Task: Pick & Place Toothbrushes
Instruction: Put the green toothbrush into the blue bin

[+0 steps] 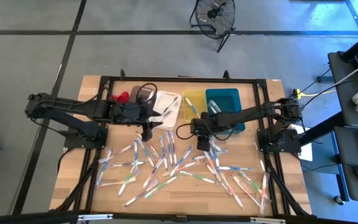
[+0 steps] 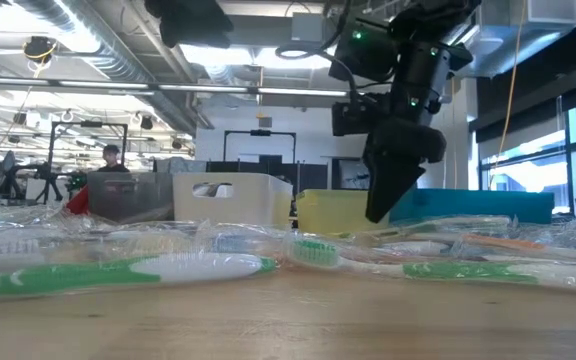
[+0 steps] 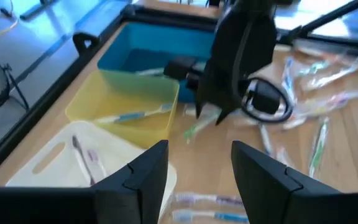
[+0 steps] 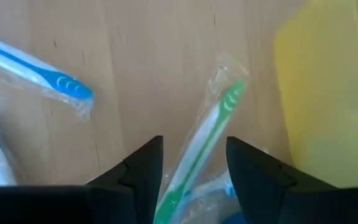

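Toothbrushes litter the bench [image 1: 79,186]; the right gripper [image 4: 193,163], parted astride the green toothbrush [image 4: 205,144], should descend squarely before closing.

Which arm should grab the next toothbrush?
Probably right: the right gripper hangs open directly over a green toothbrush beside the yellow bin. The left gripper hovers farther back, near the white bin.

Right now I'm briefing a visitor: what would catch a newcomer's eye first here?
The scatter of wrapped toothbrushes across the near half of the table. Then the right pincer, jaws open astride a green toothbrush beside the yellow bin. The left pincer hangs open near the white bin.
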`<state>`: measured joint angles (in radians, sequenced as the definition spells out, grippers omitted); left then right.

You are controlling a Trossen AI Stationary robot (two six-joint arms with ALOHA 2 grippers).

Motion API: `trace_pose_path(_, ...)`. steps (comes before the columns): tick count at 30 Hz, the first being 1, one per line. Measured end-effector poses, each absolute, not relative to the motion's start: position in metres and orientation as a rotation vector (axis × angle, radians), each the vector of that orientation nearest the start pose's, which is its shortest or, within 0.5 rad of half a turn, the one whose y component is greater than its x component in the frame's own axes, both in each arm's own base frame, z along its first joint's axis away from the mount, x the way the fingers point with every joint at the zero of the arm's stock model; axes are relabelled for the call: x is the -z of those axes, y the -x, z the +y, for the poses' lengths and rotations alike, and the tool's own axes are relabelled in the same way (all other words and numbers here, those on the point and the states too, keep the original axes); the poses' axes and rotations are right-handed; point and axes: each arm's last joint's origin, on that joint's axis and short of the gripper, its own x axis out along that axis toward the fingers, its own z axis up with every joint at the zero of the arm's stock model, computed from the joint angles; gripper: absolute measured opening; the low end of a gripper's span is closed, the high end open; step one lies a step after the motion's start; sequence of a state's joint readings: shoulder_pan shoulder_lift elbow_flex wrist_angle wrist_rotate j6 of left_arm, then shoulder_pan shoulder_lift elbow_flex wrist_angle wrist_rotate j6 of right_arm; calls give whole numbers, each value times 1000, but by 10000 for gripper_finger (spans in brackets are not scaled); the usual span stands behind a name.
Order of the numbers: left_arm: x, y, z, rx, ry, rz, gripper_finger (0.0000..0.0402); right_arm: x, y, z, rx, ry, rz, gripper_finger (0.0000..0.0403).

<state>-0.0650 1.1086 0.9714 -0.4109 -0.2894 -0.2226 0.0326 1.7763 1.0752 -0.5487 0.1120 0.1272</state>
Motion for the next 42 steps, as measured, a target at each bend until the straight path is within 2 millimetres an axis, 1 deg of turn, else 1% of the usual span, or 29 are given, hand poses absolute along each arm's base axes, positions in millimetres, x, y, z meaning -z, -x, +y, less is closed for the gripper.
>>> trace_pose_path(8, -317, -235, -11, -244, 124, 501, 171, -152, -335, 5, 151, -18, 1224, 189)
trace_pose_path(14, -317, -235, -15, -225, 120, 498, 173, -144, -336, 3, 163, -17, 1247, 191)
trace_pose_path(19, -318, -235, -19, -212, 117, 497, 171, -133, -338, 1, 169, -15, 1271, 183)
trace_pose_path(27, -317, -235, -26, -191, 105, 503, 171, -128, -340, 1, 155, -21, 1284, 166)
trace_pose_path(30, -317, -235, -27, -198, 100, 501, 170, -127, -340, 2, 145, -36, 1285, 153)
trace_pose_path(33, -317, -235, -30, -187, 96, 502, 169, -127, -340, 2, 142, -40, 1285, 132)
trace_pose_path(42, -317, -234, -31, -206, 88, 497, 169, -127, -341, 3, 134, -45, 1282, 31)
